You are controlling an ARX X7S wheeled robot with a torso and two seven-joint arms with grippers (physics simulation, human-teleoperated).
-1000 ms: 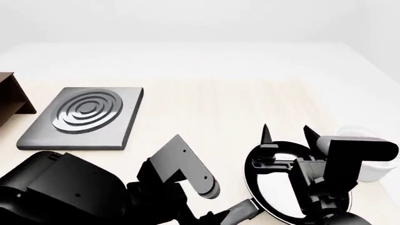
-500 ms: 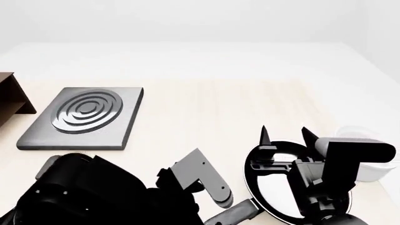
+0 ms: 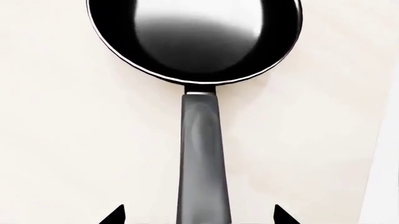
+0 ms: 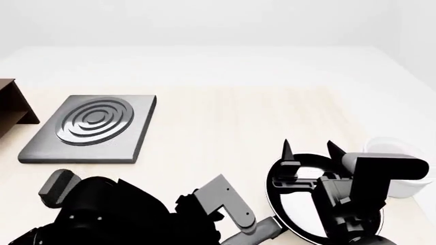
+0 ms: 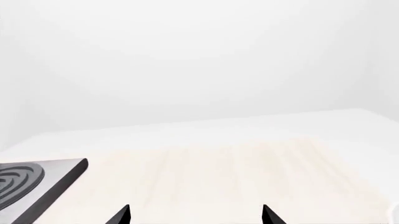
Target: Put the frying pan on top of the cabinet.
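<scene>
Left gripper has swung down, jaws wide astride the frying pan handle, grasp imminent; right gripper hovers open.

I see a glossy black frying pan with a dark grey handle, a grey hotplate with concentric rings, a dark brown cabinet, a white bowl, and a pale cream counter.

grey square hotplate w/ rings lying flat on light wooden table, left side. white bowl way over at right edge
</scene>
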